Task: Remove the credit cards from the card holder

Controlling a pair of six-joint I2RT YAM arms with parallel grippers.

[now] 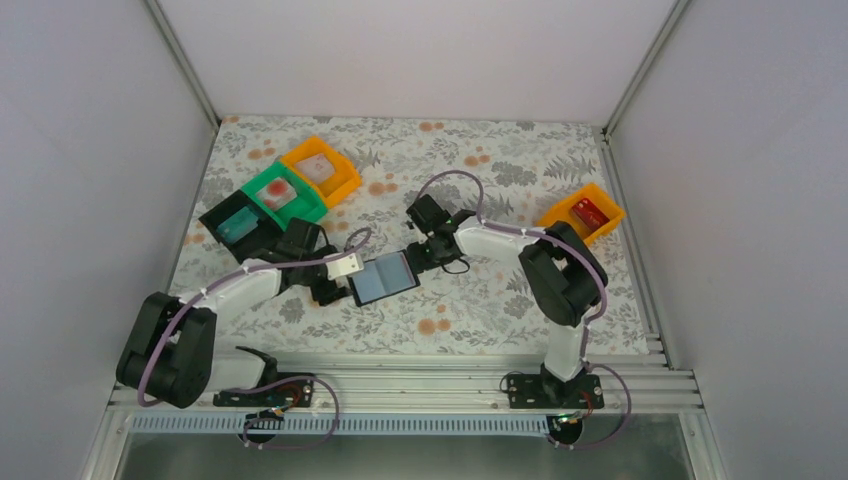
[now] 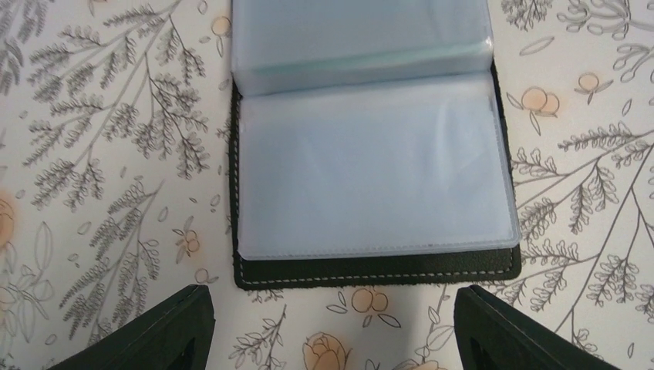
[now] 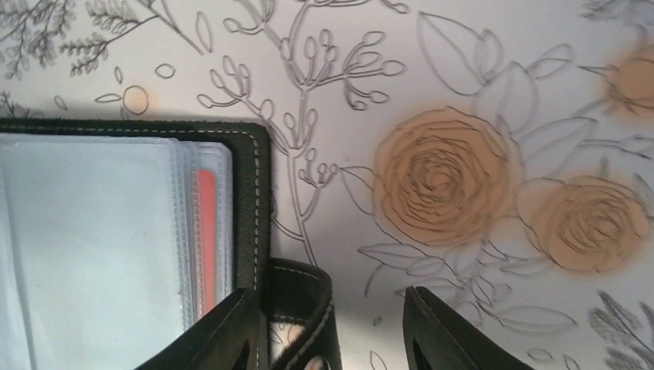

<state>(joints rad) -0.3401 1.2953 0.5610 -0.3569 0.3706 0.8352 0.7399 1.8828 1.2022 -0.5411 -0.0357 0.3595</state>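
Top view: I see the card holder [image 1: 385,279] lying open and flat on the floral table [image 1: 480,320]. The left gripper [image 1: 338,284] is at its left edge and the right gripper [image 1: 421,254] at its right edge. Bare cloth lies on the holder's near side.

Left wrist: fingers [image 2: 154,339] apart, clamping nothing. The holder's stitched edge lies just past the tips, with bare cloth on both sides of it.

Right wrist: jaws apart. One finger [image 3: 216,339] overlaps the holder's stitched edge, and its tab [image 3: 305,308] sits loose between the fingers. A red credit card [image 3: 205,231] shows in a sleeve beside that edge.
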